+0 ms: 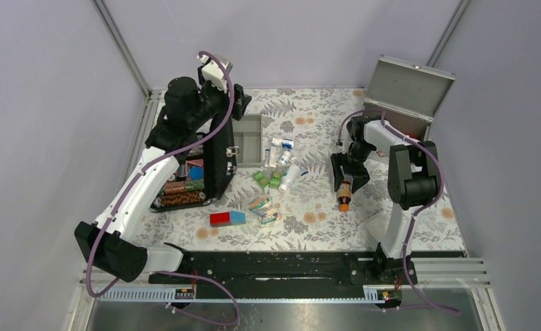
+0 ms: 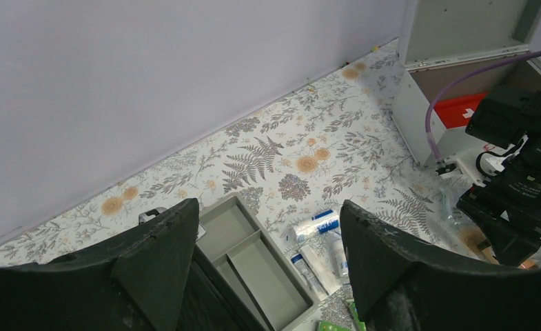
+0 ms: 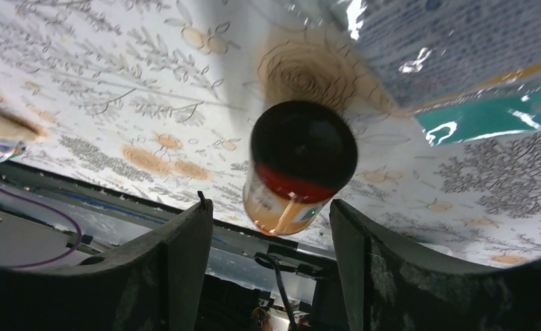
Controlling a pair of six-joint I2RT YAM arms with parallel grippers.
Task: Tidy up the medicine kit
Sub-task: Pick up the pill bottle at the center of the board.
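The right tool (image 1: 345, 181) is released, its jaws spread either side of the brown bottle (image 1: 344, 196) and apparently not touching it. The bottle sits toward 4 o'clock on the floral worktop (image 1: 302, 238); whether it lies flat or is tipped is unclear. A sound grasp likely means centring on the bottle's body, not its orange end, before clenching. The open metal case (image 1: 409, 93) stands at 1 o'clock from the bottle. The left tool (image 2: 267, 210) is released and empty.

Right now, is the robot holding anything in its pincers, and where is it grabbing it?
Nothing looks gripped. The left pincer is open and empty. The right pincer is open around the brown bottle, with gaps on both sides.
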